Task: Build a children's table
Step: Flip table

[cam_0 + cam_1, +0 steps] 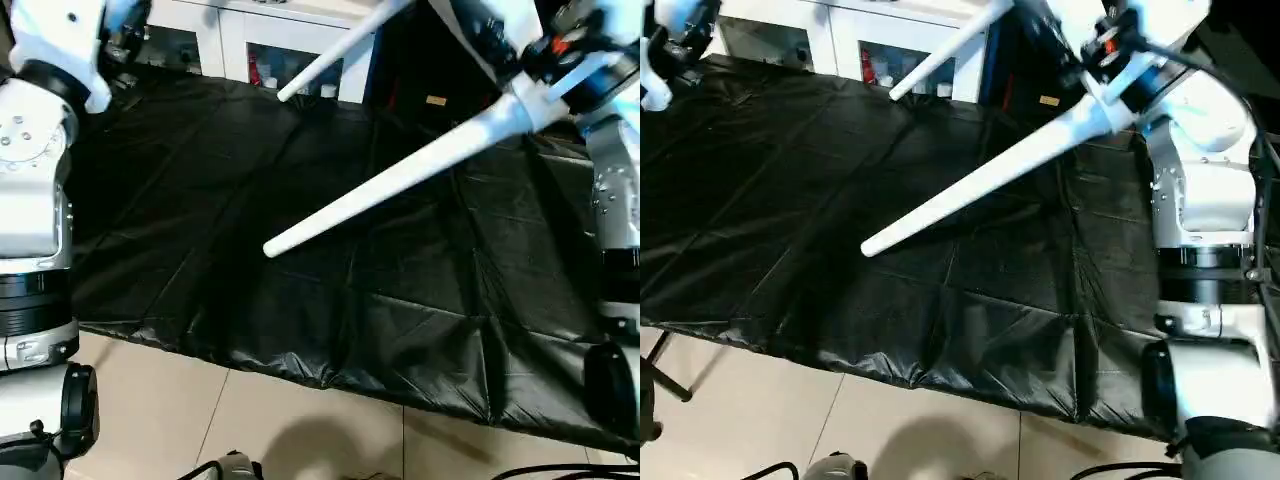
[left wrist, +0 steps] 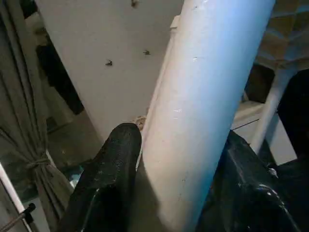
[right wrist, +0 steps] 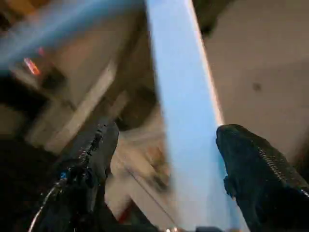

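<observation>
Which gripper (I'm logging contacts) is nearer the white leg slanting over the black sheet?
Right. The right gripper straddles the white leg at its thick end, open; the left gripper, far left, clamps another leg.

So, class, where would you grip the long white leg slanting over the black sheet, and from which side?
Probably its thick upper end, fingers straddling the round leg crosswise from the right: it tapers toward the free tip hanging above the black sheet.

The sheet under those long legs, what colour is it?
Black and glossy sheet, creased in squares; clearest in the left eye view.
</observation>
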Controlling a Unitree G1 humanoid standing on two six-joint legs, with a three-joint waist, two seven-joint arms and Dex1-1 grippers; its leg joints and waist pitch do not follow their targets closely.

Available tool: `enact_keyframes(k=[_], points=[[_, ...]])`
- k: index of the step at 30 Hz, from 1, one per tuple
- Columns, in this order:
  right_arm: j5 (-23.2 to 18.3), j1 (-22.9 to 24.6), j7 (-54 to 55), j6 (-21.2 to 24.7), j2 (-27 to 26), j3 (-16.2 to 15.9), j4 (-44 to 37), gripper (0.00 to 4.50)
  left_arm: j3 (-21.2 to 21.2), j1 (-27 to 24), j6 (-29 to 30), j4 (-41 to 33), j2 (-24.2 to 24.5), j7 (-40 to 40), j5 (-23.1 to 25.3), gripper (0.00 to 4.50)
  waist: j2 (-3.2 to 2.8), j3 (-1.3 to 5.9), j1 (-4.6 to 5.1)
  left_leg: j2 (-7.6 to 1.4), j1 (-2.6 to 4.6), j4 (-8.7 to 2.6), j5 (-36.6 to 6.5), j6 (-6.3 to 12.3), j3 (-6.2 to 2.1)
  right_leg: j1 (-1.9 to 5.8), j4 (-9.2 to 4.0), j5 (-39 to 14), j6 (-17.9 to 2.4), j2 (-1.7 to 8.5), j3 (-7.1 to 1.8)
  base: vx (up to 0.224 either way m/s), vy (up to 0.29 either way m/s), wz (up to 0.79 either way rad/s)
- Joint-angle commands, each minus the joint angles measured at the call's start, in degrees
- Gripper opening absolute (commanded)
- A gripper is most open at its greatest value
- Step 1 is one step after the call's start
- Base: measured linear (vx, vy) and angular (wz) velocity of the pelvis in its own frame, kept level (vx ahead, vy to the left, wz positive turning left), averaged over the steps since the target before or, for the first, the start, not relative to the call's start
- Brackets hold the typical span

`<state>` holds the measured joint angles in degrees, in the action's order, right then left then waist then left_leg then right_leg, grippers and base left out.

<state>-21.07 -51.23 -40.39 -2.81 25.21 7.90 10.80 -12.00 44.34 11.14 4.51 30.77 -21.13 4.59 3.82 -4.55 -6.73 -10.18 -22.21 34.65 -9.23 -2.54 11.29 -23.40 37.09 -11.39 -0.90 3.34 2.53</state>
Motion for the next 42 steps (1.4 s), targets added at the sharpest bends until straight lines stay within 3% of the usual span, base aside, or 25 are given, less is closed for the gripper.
enact_keyframes(k=[1, 5, 6, 7, 10, 12, 13, 14, 16, 18, 20, 25, 31, 34, 38, 39, 42], points=[[-5.60, -0.02, 1.64, 3.33, -0.02, 5.07, -2.51, 3.62, -0.01, -0.86, 0.15, 1.18, -1.04, -0.18, -2.92, 2.03, 0.25, 4.61, -0.21, -2.97, 1.47, -3.59, -10.22, 1.20, -1.52, 2.32, -4.48, -10.81, -8.62, 4.60, -2.60, 0.000, 0.000, 0.00], [-8.19, 0.31, 7.32, 5.10, 1.30, 11.85, 0.59, 3.62, 0.08, -1.45, 0.31, 0.77, -0.66, -0.33, -2.64, 2.00, 0.23, 4.72, -0.52, -2.76, 1.52, -3.61, -9.54, -0.31, -1.34, 2.25, -4.32, -8.99, -8.99, 4.36, -2.49, 0.000, 0.000, 0.00], [-9.23, 0.96, 9.08, 5.45, 1.85, 14.57, 2.36, 3.62, 0.06, -1.63, 0.38, 0.80, -0.51, -0.44, -2.63, 2.00, 0.30, 4.74, -0.57, -2.71, 1.55, -3.58, -9.55, -0.50, -1.29, 2.28, -4.35, -8.97, -8.92, 4.41, -2.52, 0.000, 0.000, 0.00], [-10.47, 2.32, 10.87, 5.49, 2.28, 17.66, 4.38, 3.62, -0.02, -1.84, 0.45, 0.85, -0.39, -0.64, -2.63, 1.99, 0.00, 4.77, -0.64, -2.65, 1.68, -3.57, -10.01, -0.88, -1.24, 2.25, -4.47, -9.08, -8.86, 4.42, -2.57, 0.000, 0.000, 0.00], [-11.76, 3.57, 11.29, 5.79, 2.59, 19.64, 5.68, 3.62, -0.11, -1.98, 0.37, 0.96, -0.33, -0.77, -2.57, 1.97, 0.39, 4.86, -0.98, -2.43, 1.54, -3.49, -10.51, -1.01, -1.19, 2.49, -4.55, -9.42, -8.18, 4.35, -2.49, 0.000, 0.000, 0.00], [-15.33, 5.53, 9.21, 8.15, 2.83, 21.39, 6.19, 3.80, -0.17, -2.09, 0.28, 1.06, -0.27, -0.85, -2.59, 1.95, 0.29, 4.83, -1.03, -2.40, 1.38, -3.50, -10.44, -0.61, -1.31, 2.66, -4.63, -10.11, -8.03, 4.44, -2.42, 0.000, 0.000, 0.00], [-22.37, 10.30, 4.49, 14.09, 3.04, 23.79, 5.74, 3.98, -0.12, -2.26, 0.05, 1.28, -0.08, -1.04, -2.74, 1.95, 0.34, 4.77, -1.26, -2.54, 1.67, -3.46, -11.28, 0.75, -1.29, 2.73, -5.00, -10.65, -7.71, 4.51, -2.51, 0.000, 0.000, 0.00], [-24.05, 11.50, 3.39, 15.57, 3.07, 24.32, 5.50, 4.01, -0.11, -2.31, -0.01, 1.32, -0.02, -1.10, -2.79, 1.94, 0.26, 4.65, -1.20, -2.62, 1.55, -3.56, -11.47, 0.83, -1.37, 2.64, -5.09, -11.18, -7.83, 4.54, -2.46, 0.000, 0.000, 0.00], [-27.57, 16.70, -1.97, 20.43, 2.84, 23.67, 3.92, 4.21, 0.00, -2.47, -0.45, 1.54, 0.23, -1.28, -3.09, 1.93, 0.54, 4.89, -1.34, -2.66, 1.50, -3.52, -10.80, 1.03, -1.43, 2.78, -5.05, -10.93, -8.20, 4.53, -2.28, 0.000, 0.000, 0.00], [-27.09, 20.84, -5.11, 22.20, 2.21, 22.25, 4.21, 4.31, 0.04, -2.55, -0.99, 1.78, 0.35, -1.52, -3.43, 1.92, 0.53, 4.98, -1.38, -2.73, 1.31, -3.49, -10.23, 1.34, -1.49, 2.85, -5.00, -10.54, -8.65, 4.62, -2.19, 0.000, 0.000, 0.00], [-26.27, 22.88, -6.46, 22.59, 1.44, 21.54, 5.49, 4.46, 0.03, -2.68, -1.03, 1.72, 0.40, -1.51, -3.50, 1.91, 0.85, 4.89, -1.39, -2.68, 1.26, -3.46, -10.01, 1.27, -1.46, 2.68, -5.11, -11.63, -8.85, 4.74, -2.13, 0.000, 0.000, 0.00], [-22.44, 25.83, -7.40, 21.31, -2.13, 17.89, 10.55, 4.50, -0.03, -3.01, -0.96, 1.44, 0.87, -2.03, -3.36, 1.89, 0.61, 4.78, -1.26, -2.83, 1.36, -3.61, -11.37, 0.17, -1.65, 2.32, -5.36, -15.46, -8.62, 4.97, -2.08, 0.000, 0.000, 0.00], [-19.73, 21.43, -8.23, 19.20, -5.07, 13.97, 18.88, 4.50, -0.02, -3.16, -1.10, 1.51, 1.21, -2.64, -3.72, 1.86, 0.22, 4.83, -1.20, -2.88, 1.48, -3.74, -11.80, -0.53, -1.69, 2.34, -5.07, -12.81, -10.20, 5.02, -2.13, 0.000, 0.000, 0.00], [-17.30, 15.94, -10.91, 17.71, -7.25, 12.13, 27.36, 4.50, 0.15, -3.21, -1.10, 1.65, 1.42, -2.96, -3.88, 1.85, 0.02, 4.93, -1.35, -2.94, 1.53, -3.69, -11.11, -0.64, -1.66, 2.42, -4.76, -10.71, -10.81, 5.07, -2.19, 0.000, 0.000, 0.00], [-16.05, 11.76, -13.95, 17.24, -9.28, 10.37, 32.94, 4.50, 0.23, -3.43, -1.04, 1.60, 1.54, -3.32, -4.10, 1.85, 0.12, 4.97, -1.19, -3.05, 1.54, -3.65, -10.94, -0.34, -1.60, 2.46, -4.53, -9.50, -11.95, 5.16, -2.20, 0.000, 0.000, 0.00], [-15.66, 9.92, -15.55, 16.86, -10.22, 9.28, 35.25, 4.50, 0.27, -3.74, -1.08, 1.65, 1.51, -3.39, -4.12, 1.85, 0.57, 4.99, -1.15, -3.06, 1.48, -3.64, -10.62, -0.11, -1.59, 2.52, -4.41, -9.28, -12.38, 5.20, -2.15, 0.000, 0.000, 0.00], [-15.21, 8.30, -16.48, 16.27, -10.96, 8.50, 37.33, 4.50, 0.30, -4.18, -1.18, 1.75, 1.47, -3.33, -4.12, 1.83, 0.27, 4.98, -1.29, -3.22, 1.60, -3.70, -10.05, -0.05, -1.59, 2.42, -4.23, -8.51, -12.63, 5.22, -2.16, 0.000, 0.000, 0.00]])
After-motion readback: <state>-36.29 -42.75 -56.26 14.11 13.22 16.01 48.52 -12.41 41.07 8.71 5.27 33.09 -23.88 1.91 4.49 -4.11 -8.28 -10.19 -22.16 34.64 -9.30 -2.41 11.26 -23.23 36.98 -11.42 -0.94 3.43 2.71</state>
